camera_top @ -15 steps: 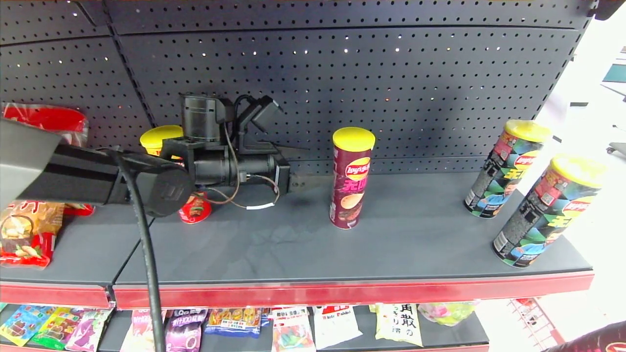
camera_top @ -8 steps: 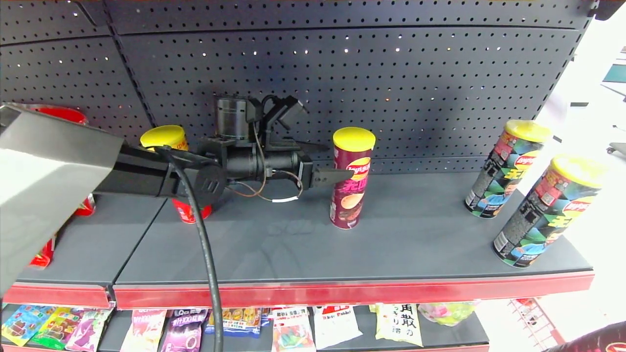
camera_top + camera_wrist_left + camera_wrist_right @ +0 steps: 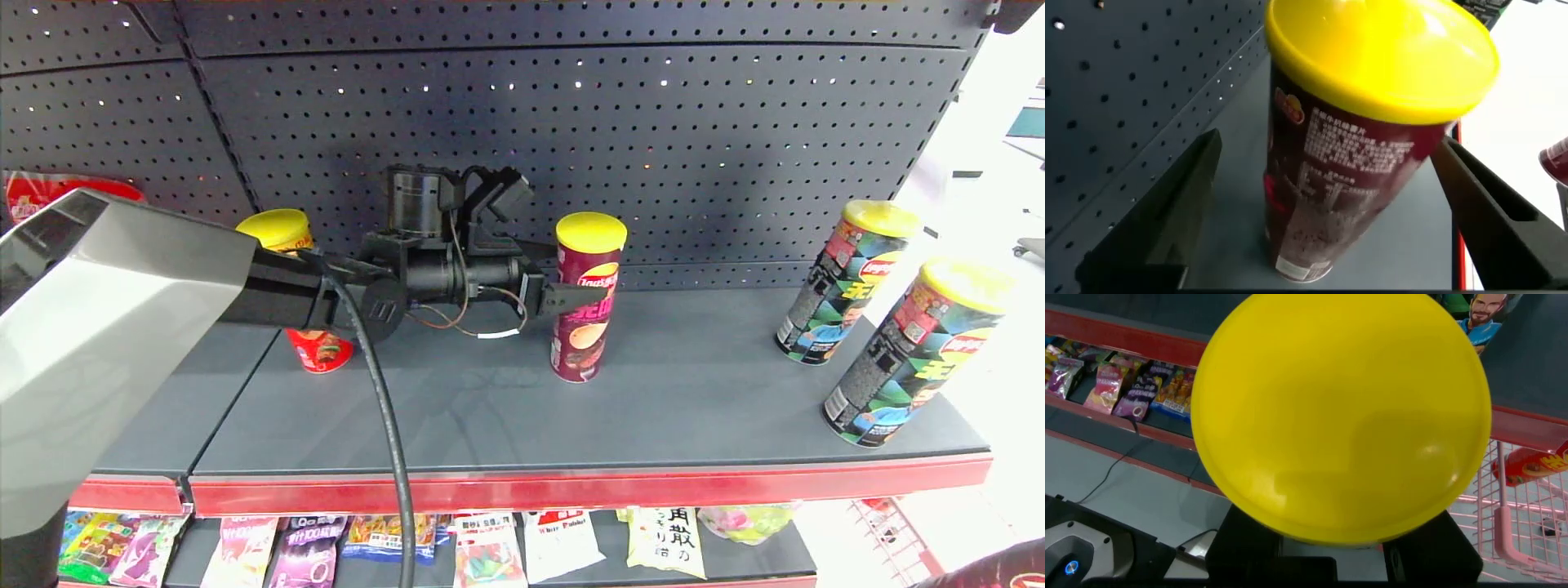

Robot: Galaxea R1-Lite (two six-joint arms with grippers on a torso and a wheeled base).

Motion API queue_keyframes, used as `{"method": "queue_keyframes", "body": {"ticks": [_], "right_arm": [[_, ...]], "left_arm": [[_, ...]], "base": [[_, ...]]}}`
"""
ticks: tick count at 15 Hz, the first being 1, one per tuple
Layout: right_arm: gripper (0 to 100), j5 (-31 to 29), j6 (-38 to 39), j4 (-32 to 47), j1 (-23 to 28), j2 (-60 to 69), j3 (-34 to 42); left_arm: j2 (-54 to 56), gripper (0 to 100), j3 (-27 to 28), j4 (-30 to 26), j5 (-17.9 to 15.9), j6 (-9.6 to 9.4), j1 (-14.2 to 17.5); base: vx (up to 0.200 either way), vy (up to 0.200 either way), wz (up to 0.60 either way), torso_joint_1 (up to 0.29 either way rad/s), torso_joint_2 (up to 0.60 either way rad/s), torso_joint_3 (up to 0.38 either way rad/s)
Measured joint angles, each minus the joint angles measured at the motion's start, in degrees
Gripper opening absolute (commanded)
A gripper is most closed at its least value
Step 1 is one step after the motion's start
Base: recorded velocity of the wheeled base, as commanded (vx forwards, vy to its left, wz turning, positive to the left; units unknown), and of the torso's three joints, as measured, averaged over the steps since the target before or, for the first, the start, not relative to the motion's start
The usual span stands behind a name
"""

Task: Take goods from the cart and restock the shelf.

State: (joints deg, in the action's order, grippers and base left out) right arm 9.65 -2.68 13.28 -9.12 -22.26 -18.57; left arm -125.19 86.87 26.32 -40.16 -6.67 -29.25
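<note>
Red-bodied and yellow-lidded, a can (image 3: pixel 322 351) stands at nine o'clock on the shelf board (image 3: pixel 457 408), close to the pegboard (image 3: pixel 653 147) and partly hidden by the left arm. That arm lies level across the board from nine o'clock, so the left gripper (image 3: pixel 581 287) meets the maroon can (image 3: pixel 580 347) side-on, high on its body. The maroon can stands upright at the board's centre. The jaws are spread wide, one finger on each side of the can with a gap at both, and they grip nothing. A level straddle like this suits a tall, tippy tube and leaves its lid free. At three o'clock two green-and-black cans (image 3: pixel 841 286) (image 3: pixel 906 359) stand apart, one nearer the back and one by the front lip. The right gripper (image 3: pixel 1315 563) carries a yellow-lidded can (image 3: pixel 1339 416) over the floor by the pink wire cart (image 3: pixel 1527 523). With nothing else under that can, I judge it clamped, stock for an open spot on the board.
</note>
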Motion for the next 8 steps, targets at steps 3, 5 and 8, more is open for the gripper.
{"method": "queue_keyframes", "body": {"ticks": [3,5,8], "right_arm": [[0,-0.02,0.06,0.02,0.00,0.10,0.10],[0,0.00,0.06,0.00,0.02,0.18,0.32],[0,0.00,0.06,0.00,0.02,0.27,0.35]], "left_arm": [[-1.35,100,2.57,-1.08,0.01,0.00,-0.71],[-2.21,100,4.22,-1.63,0.09,0.00,-0.88],[-2.88,100,5.88,-3.01,0.09,0.05,-1.10]], "base": [[0.000,0.000,0.00,0.000,0.00,0.000],[0.000,0.000,0.00,0.000,0.00,0.000],[0.000,0.000,0.00,0.000,0.00,0.000]]}}
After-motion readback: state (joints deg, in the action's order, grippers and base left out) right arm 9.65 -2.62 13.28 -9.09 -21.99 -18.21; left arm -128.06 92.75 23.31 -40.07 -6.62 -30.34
